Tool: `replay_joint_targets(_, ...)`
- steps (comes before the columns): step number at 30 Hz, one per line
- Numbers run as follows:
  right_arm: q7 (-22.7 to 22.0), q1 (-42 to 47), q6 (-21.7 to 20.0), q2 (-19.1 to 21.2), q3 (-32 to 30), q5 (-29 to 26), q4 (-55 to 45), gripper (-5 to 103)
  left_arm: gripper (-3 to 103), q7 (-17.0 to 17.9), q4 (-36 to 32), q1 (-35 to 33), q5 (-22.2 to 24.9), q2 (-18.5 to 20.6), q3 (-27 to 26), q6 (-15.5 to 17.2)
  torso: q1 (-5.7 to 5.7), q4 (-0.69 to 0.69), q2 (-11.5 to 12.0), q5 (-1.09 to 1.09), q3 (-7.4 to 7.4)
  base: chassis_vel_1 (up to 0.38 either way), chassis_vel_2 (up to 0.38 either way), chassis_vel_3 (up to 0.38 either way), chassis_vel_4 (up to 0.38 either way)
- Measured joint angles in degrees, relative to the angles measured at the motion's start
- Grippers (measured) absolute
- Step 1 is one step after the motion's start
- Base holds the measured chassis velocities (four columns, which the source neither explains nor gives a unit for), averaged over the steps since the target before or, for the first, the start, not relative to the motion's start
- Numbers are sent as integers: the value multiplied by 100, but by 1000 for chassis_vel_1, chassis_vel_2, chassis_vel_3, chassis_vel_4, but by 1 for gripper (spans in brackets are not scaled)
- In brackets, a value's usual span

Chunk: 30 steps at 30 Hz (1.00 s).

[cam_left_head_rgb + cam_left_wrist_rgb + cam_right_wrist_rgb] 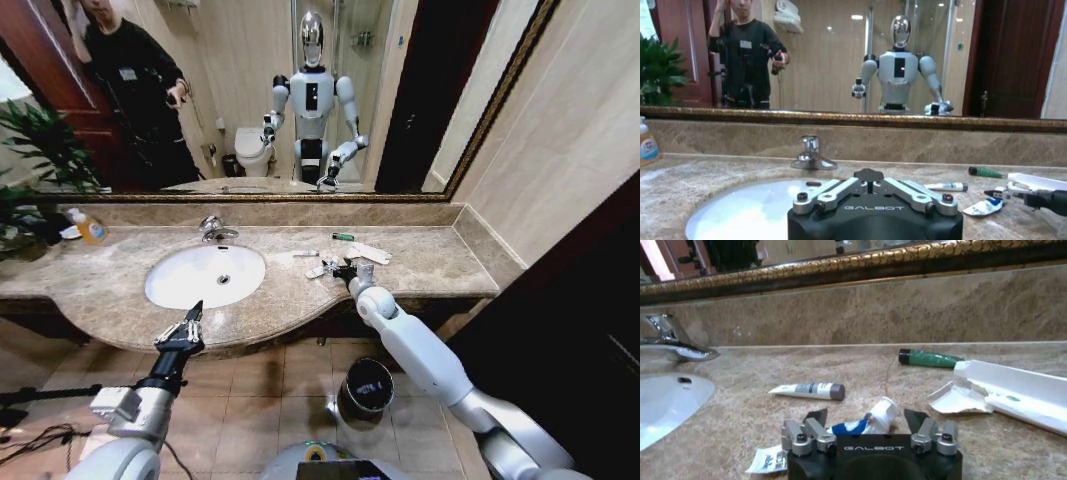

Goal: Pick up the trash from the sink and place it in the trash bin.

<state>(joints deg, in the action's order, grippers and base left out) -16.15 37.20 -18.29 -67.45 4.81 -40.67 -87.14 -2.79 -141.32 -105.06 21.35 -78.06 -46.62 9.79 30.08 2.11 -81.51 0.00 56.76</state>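
Note:
The trash lies on the brown marble counter to the right of the sink (190,272), not in the basin. My right gripper (865,416) is down at the counter, open, with its fingers on either side of a white tube with blue marks (875,419). Around it lie a small grey-capped tube (807,390), a green piece (928,358) and a crumpled white wrapper (1013,390). My left gripper (195,312) hangs shut at the counter's front edge before the sink. The trash bin (366,388) stands on the floor below the counter.
A chrome tap (214,230) stands behind the sink. An amber soap bottle (88,228) and a plant (35,160) are at the far left. A wide mirror runs along the wall behind the counter. A black wall edge closes in on the right.

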Motion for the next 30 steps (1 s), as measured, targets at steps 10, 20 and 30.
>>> replay_joint_targets(10, 55, -38, 76, -54, 46, 105, 188, 49, 0, 0, 0, 0, 0, 0, 0, 0, 0, 0, 0, 0, 0, 0, 0, 0, 0)
replay_joint_targets(20, 75, -39, 130, -52, 22, 131, 269, 14, 0, 0, 0, 0, 0, 0, 0, 0, 0, 0, -1, 0, 0, 0, 0, 0, 0)
replay_joint_targets(30, 135, 102, 208, -25, -41, 214, 156, 0, 0, 0, 0, 0, 0, 0, 0, 0, 0, 0, 0, 0, 0, 0, 0, 0, 0)
